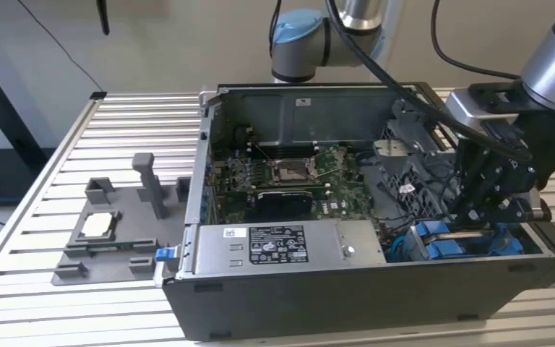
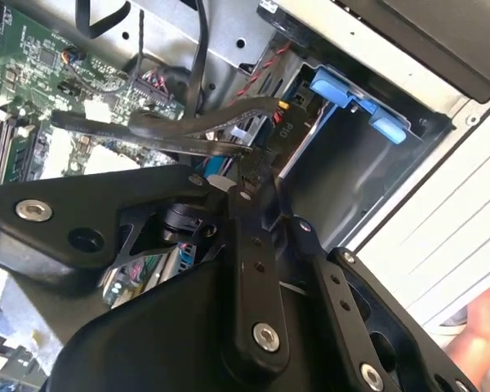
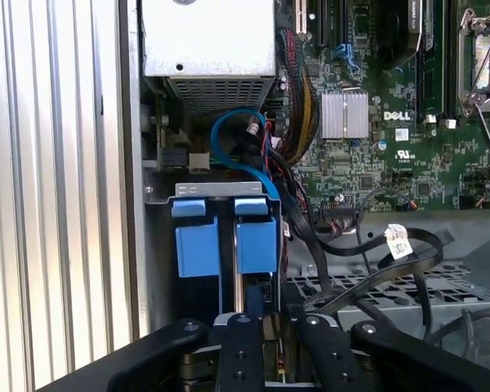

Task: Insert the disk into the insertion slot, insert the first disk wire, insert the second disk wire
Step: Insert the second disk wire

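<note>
A slatted aluminium tabletop [image 1: 46, 181] is seen carrying an open computer case [image 1: 355, 289], with pale wall behind. Nearest in the exterior view, the case's dark side wall is presented; just behind it lies the silver power-supply box [image 1: 287, 249], and on the exterior view's right corner of the case the claw [image 1: 480, 217] is lowered among blue plastic parts.

In the first wrist view the disk [image 3: 225, 241] is seen seated in the insertion slot [image 3: 159, 245], its blue end tabs facing the camera and its long axis running down into the cage, parallel to the case's outer wall. The slot is hemmed by the case wall on one side and by black cables [image 3: 367, 269] on the other; little free room is left around it. A blue cable [image 3: 237, 143] is looped just beyond the tabs, toward the power-supply box.

The claw's black linkages are seen directly over the disk's near end; the claw is slightly open.

Farther in, the green motherboard [image 1: 297, 173] is laid flat. On the exterior view's left a grey fixture [image 1: 113, 231] stands well apart.
</note>
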Controlling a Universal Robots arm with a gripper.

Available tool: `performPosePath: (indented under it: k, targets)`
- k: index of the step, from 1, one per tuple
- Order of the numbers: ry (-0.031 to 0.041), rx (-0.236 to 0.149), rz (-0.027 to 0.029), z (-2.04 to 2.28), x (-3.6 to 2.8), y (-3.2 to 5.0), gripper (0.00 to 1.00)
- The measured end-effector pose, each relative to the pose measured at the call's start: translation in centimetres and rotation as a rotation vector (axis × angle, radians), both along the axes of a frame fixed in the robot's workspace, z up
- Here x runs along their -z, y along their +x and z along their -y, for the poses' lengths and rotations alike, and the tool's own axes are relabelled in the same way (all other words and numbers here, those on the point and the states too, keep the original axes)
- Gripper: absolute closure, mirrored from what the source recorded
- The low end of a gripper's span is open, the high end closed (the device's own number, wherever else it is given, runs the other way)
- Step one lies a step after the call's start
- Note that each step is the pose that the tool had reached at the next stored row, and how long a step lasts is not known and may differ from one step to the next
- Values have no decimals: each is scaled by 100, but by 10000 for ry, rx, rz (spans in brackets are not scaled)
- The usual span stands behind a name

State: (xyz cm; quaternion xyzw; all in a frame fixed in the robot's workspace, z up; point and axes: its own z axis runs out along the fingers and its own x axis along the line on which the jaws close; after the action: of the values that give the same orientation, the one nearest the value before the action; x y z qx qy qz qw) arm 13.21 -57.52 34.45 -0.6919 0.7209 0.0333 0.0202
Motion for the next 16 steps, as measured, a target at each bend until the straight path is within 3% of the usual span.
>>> performPosePath:
  k: [7, 16]
  targets:
    - [-2, 0, 0, 0, -159, 0, 76]
    - [1, -1, 0, 0, -237, 0, 76]
